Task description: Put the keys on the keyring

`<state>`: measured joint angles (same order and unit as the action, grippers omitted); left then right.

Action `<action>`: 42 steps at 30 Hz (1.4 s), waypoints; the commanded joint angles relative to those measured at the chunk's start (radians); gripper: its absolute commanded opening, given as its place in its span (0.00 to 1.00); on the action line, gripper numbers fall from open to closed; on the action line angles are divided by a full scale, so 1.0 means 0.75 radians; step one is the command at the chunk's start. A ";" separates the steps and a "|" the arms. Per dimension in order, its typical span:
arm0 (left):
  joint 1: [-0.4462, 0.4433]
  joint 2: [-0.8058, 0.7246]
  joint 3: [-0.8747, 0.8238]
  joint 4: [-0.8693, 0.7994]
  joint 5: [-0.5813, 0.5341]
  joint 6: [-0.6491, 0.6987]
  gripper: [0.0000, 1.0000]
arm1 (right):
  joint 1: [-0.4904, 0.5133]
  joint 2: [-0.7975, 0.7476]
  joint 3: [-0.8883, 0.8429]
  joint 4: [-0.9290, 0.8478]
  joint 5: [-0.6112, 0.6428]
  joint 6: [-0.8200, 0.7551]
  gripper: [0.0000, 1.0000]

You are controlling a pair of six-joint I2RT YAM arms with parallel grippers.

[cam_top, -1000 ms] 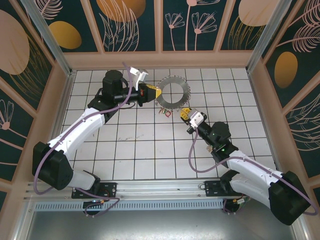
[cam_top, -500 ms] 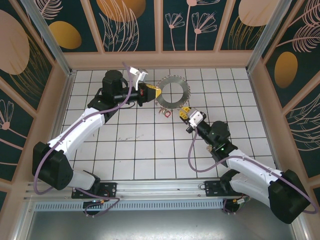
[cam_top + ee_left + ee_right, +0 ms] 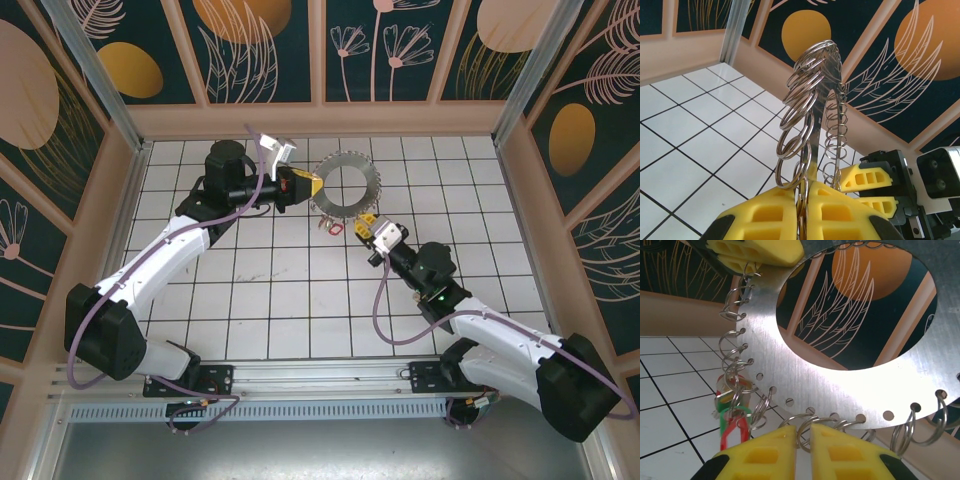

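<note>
Bright, even light; mild metal glare.

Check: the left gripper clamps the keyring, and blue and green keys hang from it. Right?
No: the keys are red and green, as the right wrist view shows. The left gripper does clamp the keyring.
</note>
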<state>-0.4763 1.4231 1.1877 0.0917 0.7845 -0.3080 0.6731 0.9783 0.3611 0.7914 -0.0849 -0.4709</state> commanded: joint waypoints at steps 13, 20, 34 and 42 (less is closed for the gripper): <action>-0.001 -0.036 0.051 0.012 -0.025 -0.020 0.00 | 0.051 0.029 -0.035 0.204 0.176 0.045 0.19; -0.001 -0.037 0.053 0.011 -0.028 -0.019 0.00 | 0.052 0.059 -0.027 0.204 0.195 0.046 0.23; -0.001 -0.041 0.053 0.006 -0.031 -0.025 0.00 | 0.050 0.100 -0.037 0.221 0.226 0.067 0.24; -0.001 -0.039 0.051 0.009 -0.026 -0.030 0.00 | 0.046 0.110 -0.048 0.266 0.222 0.080 0.14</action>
<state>-0.4763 1.4231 1.1881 0.0731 0.7513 -0.3187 0.7033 1.0595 0.3332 0.9188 0.0727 -0.4313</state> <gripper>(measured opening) 0.090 0.147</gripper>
